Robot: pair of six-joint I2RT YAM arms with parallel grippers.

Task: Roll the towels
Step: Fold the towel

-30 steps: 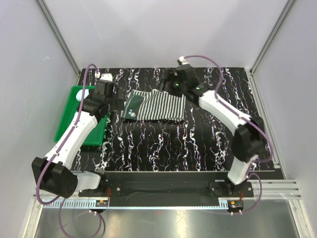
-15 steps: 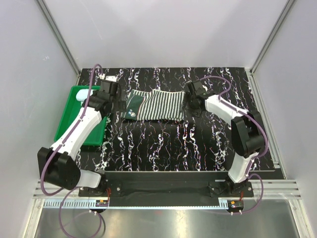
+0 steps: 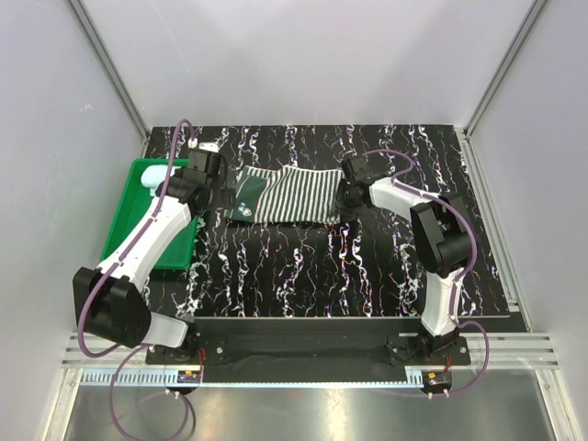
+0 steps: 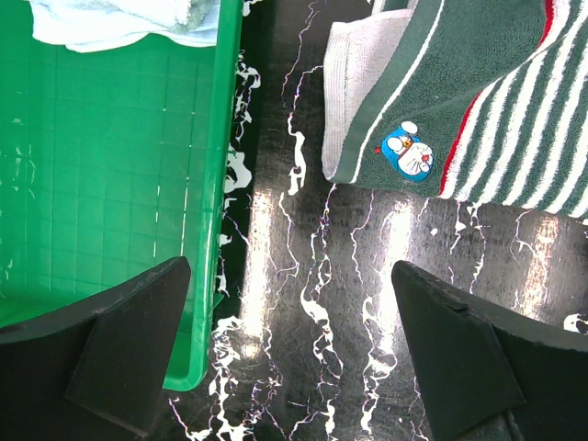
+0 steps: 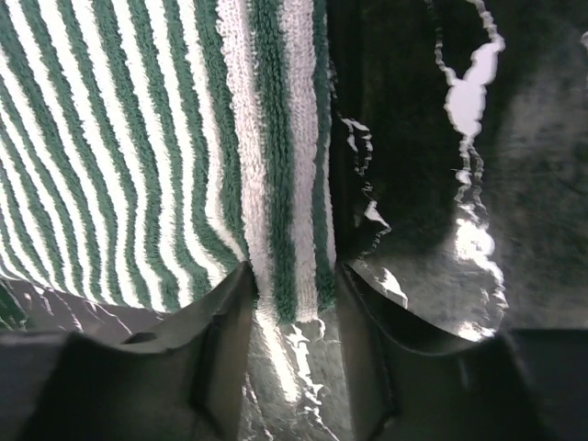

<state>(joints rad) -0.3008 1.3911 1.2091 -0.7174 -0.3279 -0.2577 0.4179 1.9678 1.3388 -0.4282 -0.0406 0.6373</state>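
Observation:
The striped towel (image 3: 292,195) lies flat on the black marbled table, dark green and white, its dark patterned edge (image 4: 409,147) with a cartoon badge on the left. The light blue towel (image 3: 154,175) sits in the far corner of the green tray; the left wrist view has it (image 4: 119,20) at top left. My left gripper (image 3: 213,197) hovers wide open over bare table between tray and striped towel, with nothing between its fingers (image 4: 119,344). My right gripper (image 5: 292,317) is low at the striped towel's (image 5: 138,156) right edge, its half-open jaws either side of a flat corner strip.
The green tray (image 3: 129,234) stands at the table's left side, its near wall (image 4: 207,276) close beside my left finger. White walls and metal frame posts enclose the table. The arm bases sit on the near rail.
My right arm has dropped from above the striped towel to its right edge, and its jaws have narrowed around the corner. My left gripper has shifted slightly and stays wide open.

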